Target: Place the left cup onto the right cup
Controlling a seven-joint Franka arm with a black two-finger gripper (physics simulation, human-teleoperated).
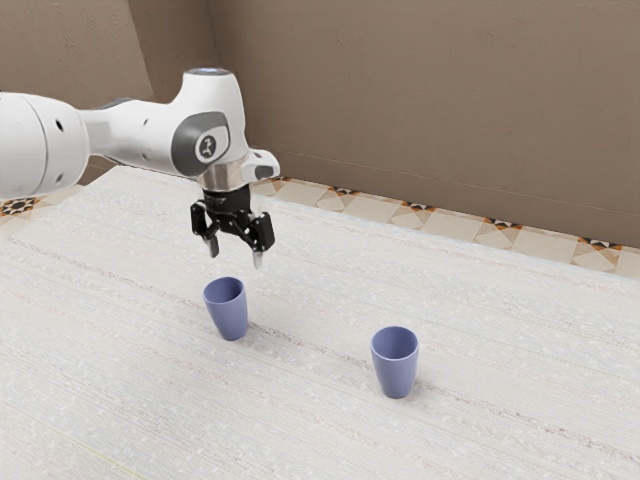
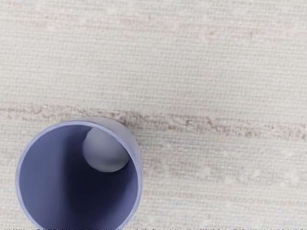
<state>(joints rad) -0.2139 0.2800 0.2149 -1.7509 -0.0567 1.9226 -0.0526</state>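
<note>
The claw hangs released, fingers spread and empty, pointing down just above the left cup. That blue cup stands upright on the pale bench, mouth open; the wrist view looks straight into it. The matching right cup stands upright, well apart, toward the exterior view's right.
</note>
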